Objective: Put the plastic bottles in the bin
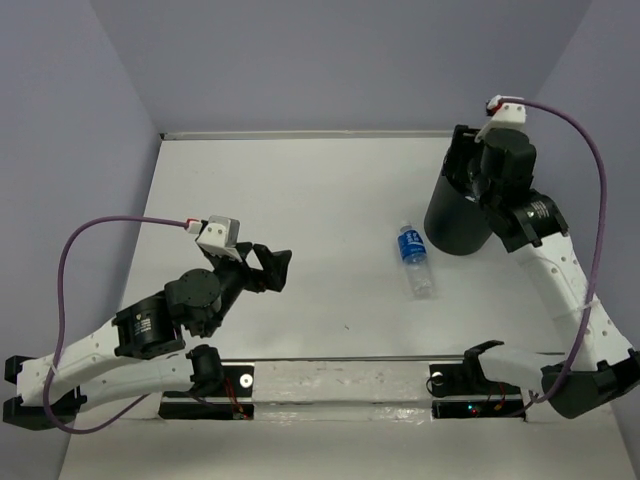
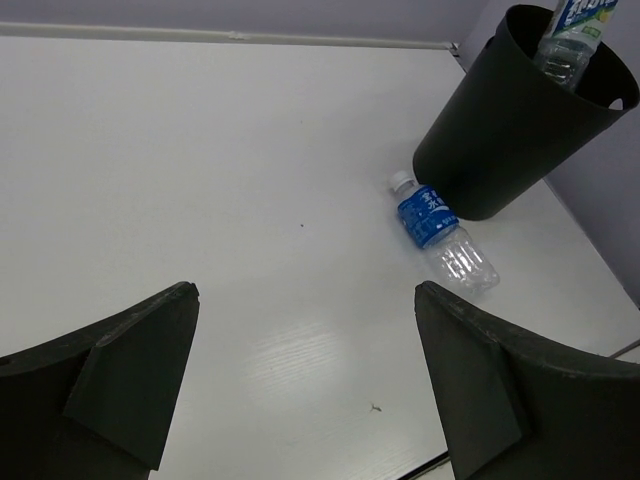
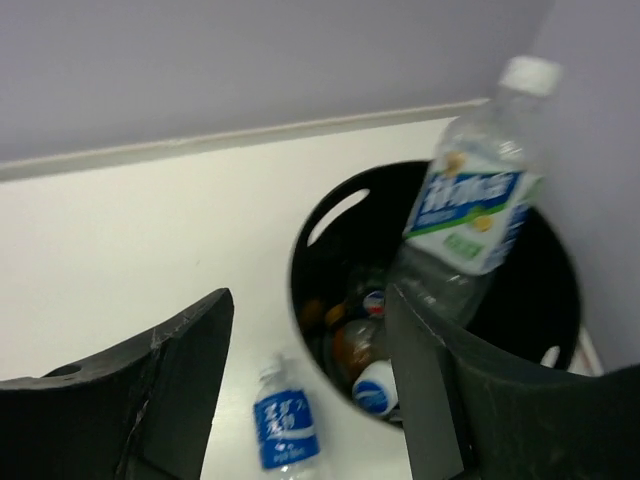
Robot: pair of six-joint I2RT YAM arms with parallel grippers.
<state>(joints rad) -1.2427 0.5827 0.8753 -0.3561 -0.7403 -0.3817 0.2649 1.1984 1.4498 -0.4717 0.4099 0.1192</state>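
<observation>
Starting with the black bin point(image 1: 455, 225): upright, already holding several bottles point(image 3: 362, 345) at its bottom. Directly above its mouth, the right gripper point(image 3: 308, 300), fingers parted partway with nothing pinched between them. Well away from the bin, out over bare table point(image 1: 300, 190), the left gripper point(image 2: 305, 290), fingers spread wide and empty. Within the bin's rim, a clear bottle with a blue-green label point(image 3: 470, 215), cap up, tilted, lower end hidden behind the right finger. Seemingly loose and dropping in, though hard to tell for sure. Just beside the bin's base, on the side facing the left gripper, one more bottle with a blue label point(image 1: 414, 260), lying flat, not yet binned.

Likely trouble:
- Tilted bottle catching the bin's rim or the finger and toppling out.
- Lying bottle rolling off when pinched, being round and light.
- A low reach so near the bin nudging or tipping it.

White writing on both labels, too small and blurred to read; no brand made out.
</observation>
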